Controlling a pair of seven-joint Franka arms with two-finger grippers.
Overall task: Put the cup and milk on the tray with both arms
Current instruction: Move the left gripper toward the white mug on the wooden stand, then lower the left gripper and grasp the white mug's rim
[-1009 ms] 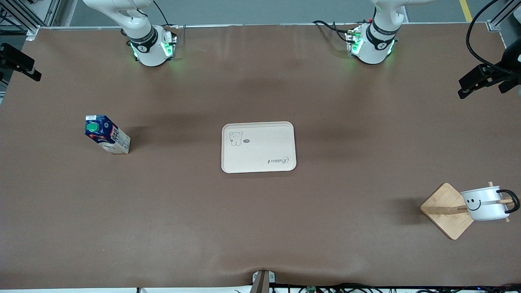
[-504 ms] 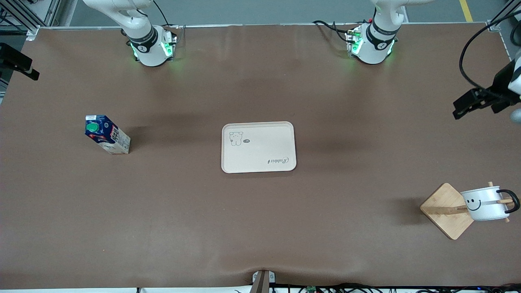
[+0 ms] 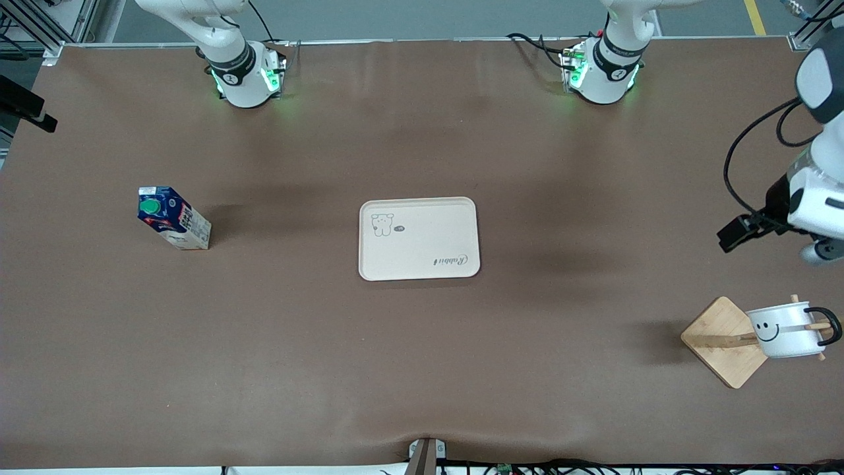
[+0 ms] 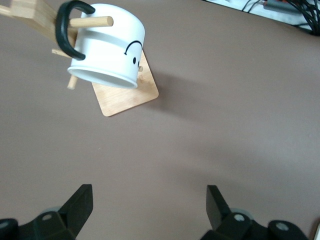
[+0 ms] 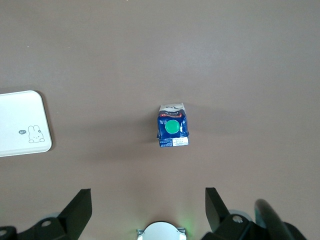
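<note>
The bench (image 3: 422, 369) is covered in a matt brown sheet, faintly rippled. The cup (image 3: 784, 330) looks like glossy white enamel with a black handle, hung on a pale wooden stand (image 3: 722, 343). The milk (image 3: 173, 218) is a printed paper carton with a green plastic cap. The tray (image 3: 422, 254) is matt beige, smooth.

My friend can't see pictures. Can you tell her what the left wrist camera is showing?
A white smiley cup hangs by its black handle on a peg of a wooden stand on the brown table. The left gripper is up above the table with its two black fingers open and empty.
</note>
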